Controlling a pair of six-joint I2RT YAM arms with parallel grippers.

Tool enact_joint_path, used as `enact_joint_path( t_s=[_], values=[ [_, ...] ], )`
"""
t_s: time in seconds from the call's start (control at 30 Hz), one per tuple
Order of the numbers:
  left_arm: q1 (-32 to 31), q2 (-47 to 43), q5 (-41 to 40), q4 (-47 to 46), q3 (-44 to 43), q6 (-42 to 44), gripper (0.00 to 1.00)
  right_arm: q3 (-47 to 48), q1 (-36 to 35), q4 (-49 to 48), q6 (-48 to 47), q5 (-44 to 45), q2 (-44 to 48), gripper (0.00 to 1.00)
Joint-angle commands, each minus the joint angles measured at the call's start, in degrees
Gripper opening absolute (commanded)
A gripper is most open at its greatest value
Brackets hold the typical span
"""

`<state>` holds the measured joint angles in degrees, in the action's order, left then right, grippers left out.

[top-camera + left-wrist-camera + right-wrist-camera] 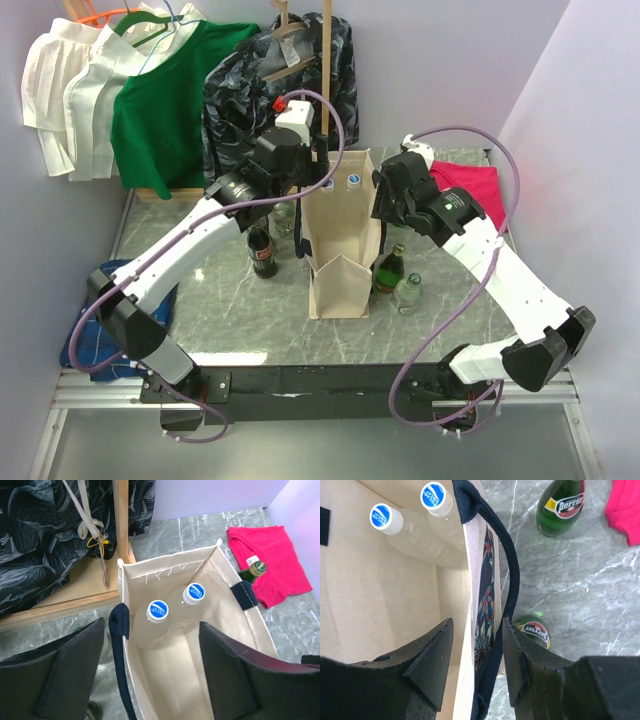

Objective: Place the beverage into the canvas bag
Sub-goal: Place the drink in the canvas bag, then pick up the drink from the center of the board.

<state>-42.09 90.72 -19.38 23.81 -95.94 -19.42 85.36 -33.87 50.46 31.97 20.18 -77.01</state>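
Now two bottles (157, 612) (194, 593) in canvas bag (167, 577) — left fingers (75, 675), right fingers (430, 660) wide (two Perriers (560, 505) (535, 630) outside).

Both arms reach forward from their bases and lean in toward each other. Both arms are bent at the elbow. The left end effector (152, 625) points nearly level with its dark fingers (70, 670) spread wide. The right end effector (477, 622) slants down, its fingers (430, 660) parted less widely.
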Motion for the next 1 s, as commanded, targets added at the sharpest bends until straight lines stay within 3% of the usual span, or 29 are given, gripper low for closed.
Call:
enact_joint_path(
  t_s=[0.0, 0.5, 0.97],
  values=[
    [-0.19, -3.44, 0.66, 0.71, 1.8, -0.45, 0.83, 2.62, 0.29, 0.61, 0.64, 2.22, 3.45, 0.52],
    [-0.1, -6.78, 1.36, 2.82, 6.56, -1.23, 0.93, -8.54, 3.37, 1.92, 3.1, 3.46, 11.18, 0.56],
    [-0.1, -6.78, 4.43, 7.3, 8.22, -3.52, 0.91, -16.01, 4.42, 4.92, 3.98, 0.47, 13.82, 0.57]
  ],
)
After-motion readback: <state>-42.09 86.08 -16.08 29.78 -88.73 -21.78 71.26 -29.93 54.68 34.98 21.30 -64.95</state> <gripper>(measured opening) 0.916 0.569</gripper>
